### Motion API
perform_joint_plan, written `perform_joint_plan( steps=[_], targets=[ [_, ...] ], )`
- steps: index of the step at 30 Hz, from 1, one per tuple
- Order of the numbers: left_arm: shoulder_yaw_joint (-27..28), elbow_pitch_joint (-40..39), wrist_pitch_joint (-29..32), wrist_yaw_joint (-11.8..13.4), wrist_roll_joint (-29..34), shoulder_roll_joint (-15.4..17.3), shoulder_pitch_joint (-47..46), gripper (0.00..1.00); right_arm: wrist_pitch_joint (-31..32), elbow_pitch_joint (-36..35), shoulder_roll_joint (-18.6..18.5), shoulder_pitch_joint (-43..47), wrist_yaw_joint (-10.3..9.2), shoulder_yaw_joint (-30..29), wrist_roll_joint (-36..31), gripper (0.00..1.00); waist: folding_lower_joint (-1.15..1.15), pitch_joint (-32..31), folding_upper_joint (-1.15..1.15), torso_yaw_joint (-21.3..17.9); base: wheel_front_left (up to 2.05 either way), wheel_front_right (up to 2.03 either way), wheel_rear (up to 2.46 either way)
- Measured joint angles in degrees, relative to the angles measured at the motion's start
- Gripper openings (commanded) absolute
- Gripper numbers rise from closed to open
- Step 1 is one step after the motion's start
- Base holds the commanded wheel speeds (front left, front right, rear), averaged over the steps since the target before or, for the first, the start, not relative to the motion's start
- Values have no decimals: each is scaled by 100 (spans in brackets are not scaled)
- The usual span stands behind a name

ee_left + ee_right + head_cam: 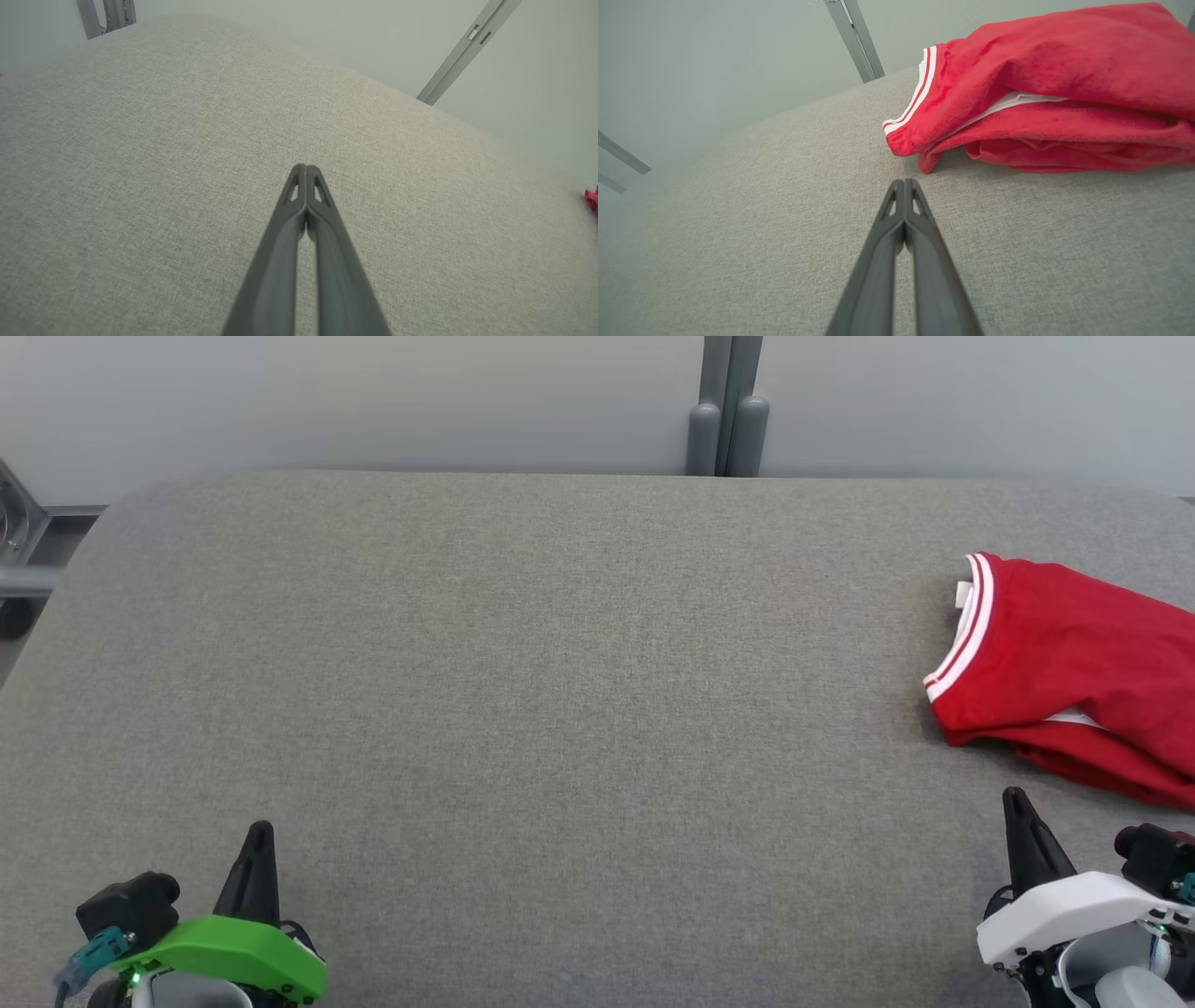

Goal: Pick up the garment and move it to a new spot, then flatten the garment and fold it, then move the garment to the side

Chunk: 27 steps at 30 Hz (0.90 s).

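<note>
Garment (pixel 1074 672) is lying bunched and folded over itself at the right edge of the head view, mid-height, running off frame. Red body is facing up, red-white striped trim is facing frame ctr, and a white layer is peeking out btwn the folds. It's resting on the grey fabric tabletop (pixel 560 709).

Right gripper (pixel 1016 795) is sitting at lower right of the head view, white wrist shell below it, dark fingers pointing up-frame toward the garment's near edge. Tip is hanging just short of the cloth, not touching. Jaws are pressing together tip to tip, closed on themselves. In the right wrist view the fingers are rising from btm ctr, angled low over the tabletop, w/ the garment sitting upper right and its striped corner just beyond the tip.

Left gripper (pixel 259 831) is sitting at lower left of the head view, green wrist shell below it, fingers pointing up-frame, well apart from the garment. Its jaws are likewise lying together. In the left wrist view the garment is showing as a red speck at the right edge.

Grey post (pixel 728 406) is standing at top ctr behind the tabletop.
</note>
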Motion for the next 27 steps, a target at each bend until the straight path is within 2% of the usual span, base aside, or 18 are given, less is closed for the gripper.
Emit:
perform_joint_plan(
  steps=[27],
  targets=[
    [321,-35,531,-152,-1741,-129,-21,0,523,52,250,-238,350,-479,1858,0,0,-89,0,-162,0,0,0]
  ],
)
